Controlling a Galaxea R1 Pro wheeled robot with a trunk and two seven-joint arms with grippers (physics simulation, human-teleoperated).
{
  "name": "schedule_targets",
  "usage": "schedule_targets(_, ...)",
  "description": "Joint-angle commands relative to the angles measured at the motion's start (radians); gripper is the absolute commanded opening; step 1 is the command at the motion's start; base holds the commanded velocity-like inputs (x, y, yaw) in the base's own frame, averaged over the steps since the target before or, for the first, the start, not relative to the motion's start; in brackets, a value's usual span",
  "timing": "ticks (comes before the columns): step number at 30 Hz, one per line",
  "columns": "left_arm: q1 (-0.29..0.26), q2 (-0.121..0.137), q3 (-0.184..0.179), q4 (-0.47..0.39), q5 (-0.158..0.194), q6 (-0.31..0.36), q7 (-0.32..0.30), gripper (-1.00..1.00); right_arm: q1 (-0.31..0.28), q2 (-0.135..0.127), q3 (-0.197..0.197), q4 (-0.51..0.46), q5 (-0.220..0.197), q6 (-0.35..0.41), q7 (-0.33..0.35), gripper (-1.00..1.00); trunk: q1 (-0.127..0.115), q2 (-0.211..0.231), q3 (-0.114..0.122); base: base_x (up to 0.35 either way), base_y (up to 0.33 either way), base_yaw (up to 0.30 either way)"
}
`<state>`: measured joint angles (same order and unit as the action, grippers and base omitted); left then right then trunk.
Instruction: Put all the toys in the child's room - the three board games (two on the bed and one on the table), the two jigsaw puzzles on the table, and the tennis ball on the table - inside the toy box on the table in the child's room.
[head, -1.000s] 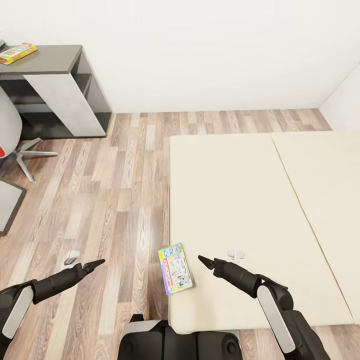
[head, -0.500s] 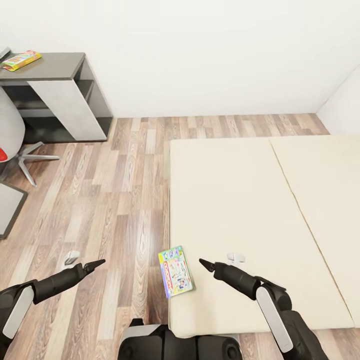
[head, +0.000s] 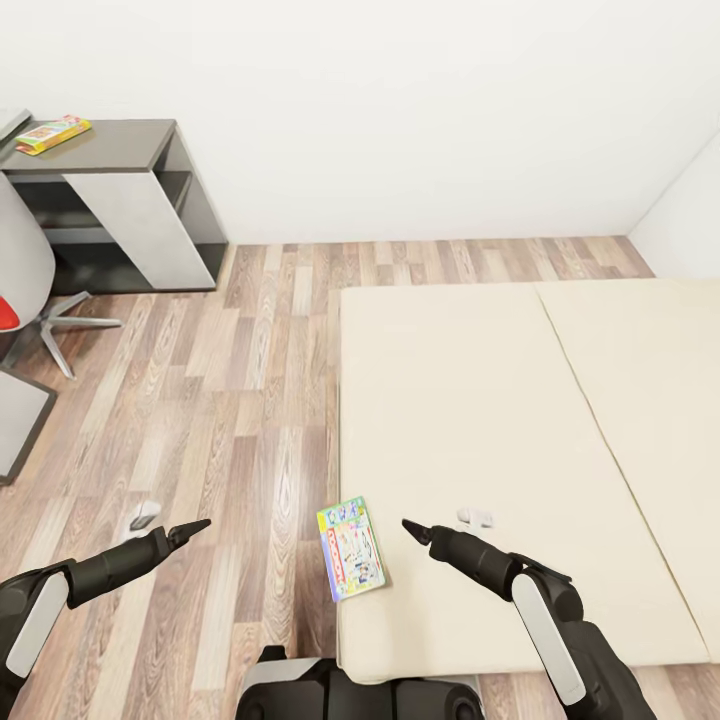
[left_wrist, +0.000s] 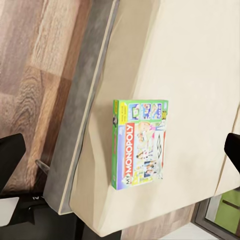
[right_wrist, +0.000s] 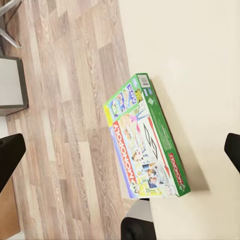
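Board game: a flat printed box (head: 351, 548) lies at the near left edge of the bed (head: 480, 400), one long side hanging slightly past the mattress edge over the wood floor (head: 230, 400).
Writing: the word "MONOPOLY" runs in white letters on a red banner along the box face (left_wrist: 139, 144); a second "MONOPOLY" is printed on its green side panel (right_wrist: 145, 140), at the opposite end from a barcode. The smaller print is too fine to read.
Left gripper: it hangs over the floor (head: 190, 526), left of the box and apart from it; its dark fingers (left_wrist: 10, 155) stand spread wide at the frame edges of the wrist view, grasping nothing.
Right gripper: it hovers above the mattress (head: 412, 527), just right of the box and clear of it; its fingers (right_wrist: 10, 155) are likewise parted and empty.
Second game: a green-red box with yellow (head: 52, 133) rests on the dark top of the table (head: 120, 140) by the far wall; its lettering cannot be read.
Bed: cream mattress, one seam running diagonally across it.
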<state>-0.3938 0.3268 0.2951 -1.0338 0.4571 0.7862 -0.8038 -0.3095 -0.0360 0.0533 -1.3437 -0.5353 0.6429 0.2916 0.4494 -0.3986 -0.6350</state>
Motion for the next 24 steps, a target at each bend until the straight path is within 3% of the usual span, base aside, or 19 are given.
schedule_targets(1, 0.0, 0.0, 0.001, 0.0, 0.002, 0.005, -0.002, 1.0, 0.0, 0.0, 0.0, -0.001, -0.002, 0.004, 0.0, 1.0, 0.001, -0.001, 0.001, 0.0, 0.0, 0.0)
schedule_targets(24, 0.0, -0.002, 0.001, 0.0, 0.002, 0.005, -0.002, 1.0, 0.0, 0.0, 0.001, 0.0, -0.002, 0.005, 0.0, 1.0, 0.001, -0.001, 0.038, 0.0, 0.0, 0.0)
